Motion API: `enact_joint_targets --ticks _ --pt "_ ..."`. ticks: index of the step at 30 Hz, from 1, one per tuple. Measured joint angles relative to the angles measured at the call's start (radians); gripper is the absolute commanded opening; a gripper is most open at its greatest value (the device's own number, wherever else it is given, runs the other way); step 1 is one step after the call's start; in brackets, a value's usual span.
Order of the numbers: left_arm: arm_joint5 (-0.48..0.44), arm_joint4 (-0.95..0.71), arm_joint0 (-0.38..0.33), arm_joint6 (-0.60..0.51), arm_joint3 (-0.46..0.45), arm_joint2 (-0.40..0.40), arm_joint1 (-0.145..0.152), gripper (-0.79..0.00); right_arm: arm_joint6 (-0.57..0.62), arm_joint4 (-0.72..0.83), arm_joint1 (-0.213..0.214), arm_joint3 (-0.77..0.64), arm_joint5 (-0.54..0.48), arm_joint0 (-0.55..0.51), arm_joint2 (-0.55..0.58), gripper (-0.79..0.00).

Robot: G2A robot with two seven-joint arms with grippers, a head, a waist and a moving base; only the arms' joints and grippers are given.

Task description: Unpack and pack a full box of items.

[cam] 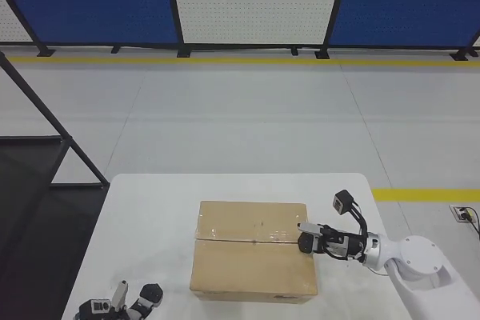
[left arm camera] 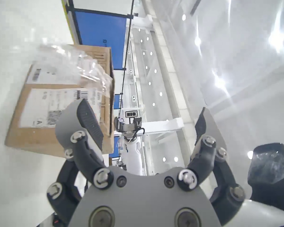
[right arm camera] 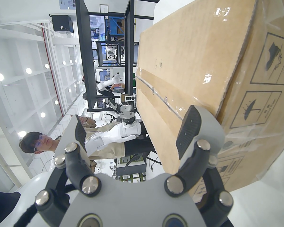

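A closed brown cardboard box (cam: 253, 248) sits in the middle of the white table (cam: 144, 216), its top seam taped shut. My right gripper (cam: 306, 238) is at the box's right top edge, open, level with the seam. In the right wrist view the box (right arm camera: 191, 55) lies close ahead, and one of the fingers (right arm camera: 188, 131) sits over its top corner near the taped seam. My left gripper (cam: 134, 298) is moving, open, above the table's front left corner. In the left wrist view the labelled side of the box (left arm camera: 59, 100) is some way off beyond the open gripper (left arm camera: 142, 124).
A black metal rack (cam: 28, 152) stands left of the table. Blue partition panels (cam: 96, 20) line the far wall. Bare tabletop surrounds the box on the left and back sides.
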Motion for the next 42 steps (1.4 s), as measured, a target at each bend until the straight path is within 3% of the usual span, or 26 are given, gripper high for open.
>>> enact_joint_targets --ticks 7,12,18,28,36,42 --pt "0.138 -0.158 -0.116 -0.054 0.123 0.04 -0.059 0.0 0.0 0.0 0.0 0.0 0.0 0.0 0.0 0.0" --pt "0.208 -0.107 -0.198 -0.045 0.17 0.086 -0.11 0.0 0.0 0.0 0.0 0.0 0.0 0.0 0.0 0.0" --pt "0.239 -0.048 -0.246 -0.026 0.208 0.11 -0.156 0.0 0.0 0.0 0.0 0.0 0.0 0.0 0.0 0.0" --pt "0.255 0.065 -0.279 0.102 0.24 0.104 -0.218 0.0 0.0 0.0 0.0 0.0 0.0 0.0 0.0 0.0" --pt "0.191 0.128 -0.26 0.252 0.256 0.059 -0.258 0.0 0.0 0.0 0.0 0.0 0.0 0.0 0.0 0.0" --pt "0.159 0.158 -0.247 0.305 0.258 0.012 -0.281 0.0 0.0 0.0 0.0 0.0 0.0 0.0 0.0 0.0"
